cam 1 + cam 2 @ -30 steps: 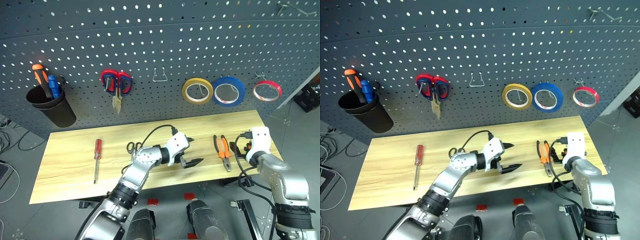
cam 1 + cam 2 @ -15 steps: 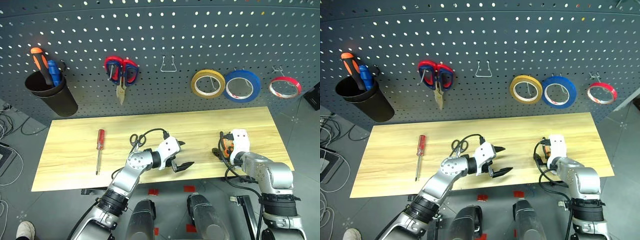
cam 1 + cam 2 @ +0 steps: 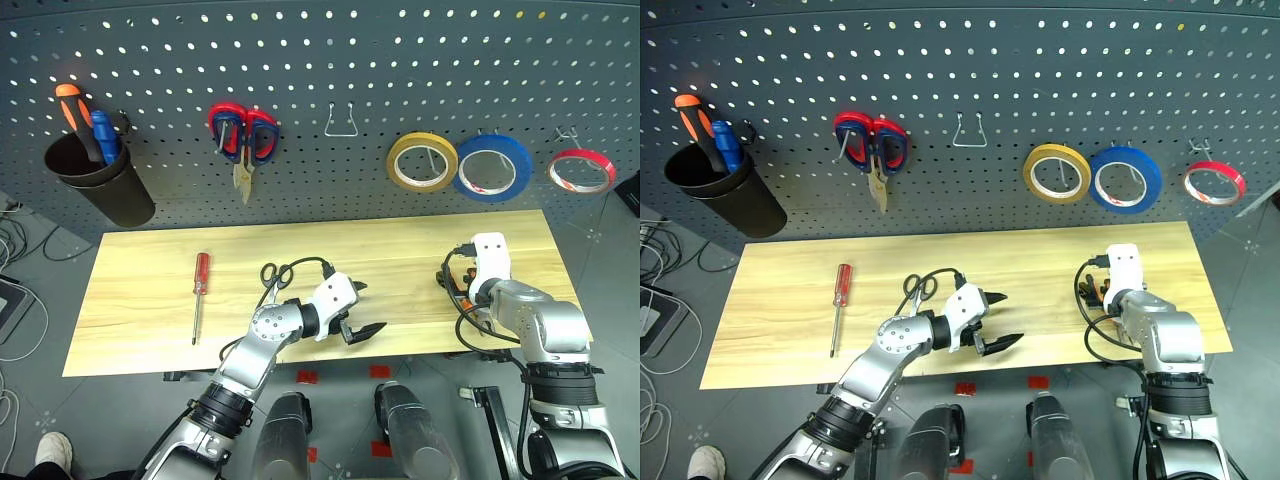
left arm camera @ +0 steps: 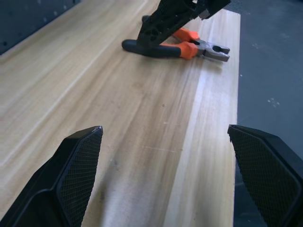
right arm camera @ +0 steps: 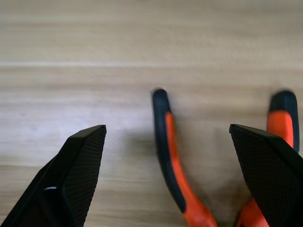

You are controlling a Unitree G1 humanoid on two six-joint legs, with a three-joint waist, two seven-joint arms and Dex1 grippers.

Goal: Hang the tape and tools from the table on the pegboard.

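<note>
Right wrist view puts your wide-open, empty right gripper (image 5: 165, 179) directly over the pliers (image 5: 177, 175), handles running lengthwise between its fingers.

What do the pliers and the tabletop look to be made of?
Pliers: bare grey metal head, likely steel; grips matte orange and black, probably rubbery plastic. Table: light yellowish wood planks with visible grain lines and seams and a smooth, faintly sheened finish; whether solid or laminate I can't tell.

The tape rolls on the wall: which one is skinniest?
The red-rimmed tape, hanging furthest right on the pegboard. Its ring is thin, while the yellow roll and blue roll beside it have thicker bands.
</note>
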